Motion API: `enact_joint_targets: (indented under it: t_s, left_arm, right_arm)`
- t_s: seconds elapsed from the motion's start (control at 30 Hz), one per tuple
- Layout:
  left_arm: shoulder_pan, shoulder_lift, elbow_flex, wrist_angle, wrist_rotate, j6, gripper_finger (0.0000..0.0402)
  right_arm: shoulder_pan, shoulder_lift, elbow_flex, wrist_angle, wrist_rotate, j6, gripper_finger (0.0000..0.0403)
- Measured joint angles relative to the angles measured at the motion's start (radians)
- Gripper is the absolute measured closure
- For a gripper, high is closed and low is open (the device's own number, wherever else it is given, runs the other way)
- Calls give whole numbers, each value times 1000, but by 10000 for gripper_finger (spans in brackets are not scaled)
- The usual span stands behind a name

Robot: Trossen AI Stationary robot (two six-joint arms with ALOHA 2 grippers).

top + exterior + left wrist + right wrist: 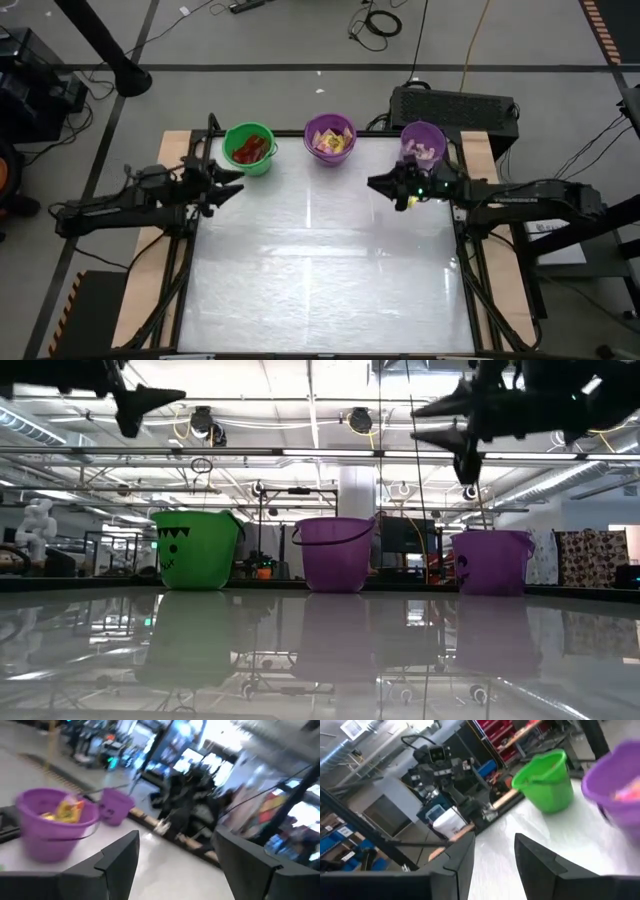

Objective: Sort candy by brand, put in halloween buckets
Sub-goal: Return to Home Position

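Green bucket (195, 550) holds red candy (250, 149) (purple bucket (333, 555) yellow); left claw (176, 837) and right claw (494, 842) gape empty.

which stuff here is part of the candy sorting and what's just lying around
Job: green bucket with red candy; middle purple bucket with yellow candy; right purple bucket with pale candy; left gripper, right gripper, both open.
Lying about: black box behind table; floor cables.
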Motion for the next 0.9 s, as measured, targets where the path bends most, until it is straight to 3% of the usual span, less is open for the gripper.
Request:
enact_joint_targets:
  t_s: [0.13, 0.4, 0.63, 0.8, 0.9]
  left_arm:
    - [-3, -14, -139, 178, 53, -18, 139]
    - [-2, -21, -264, 229, 26, -76, 139]
    - [-2, -49, -305, 218, 34, -83, 139]
    - [-2, -156, -305, 140, 43, -92, 139]
    - [-2, -236, -311, 93, 11, -99, 139]
  right_arm:
    - [36, 7, -71, 46, 23, 13, 270]
    - [65, -26, -135, 46, -4, -5, 270]
    - [60, -92, -260, 169, -4, 29, 271]
    - [25, -181, -410, 341, 4, 89, 287]
    - [15, -238, -409, 291, 4, 73, 301]
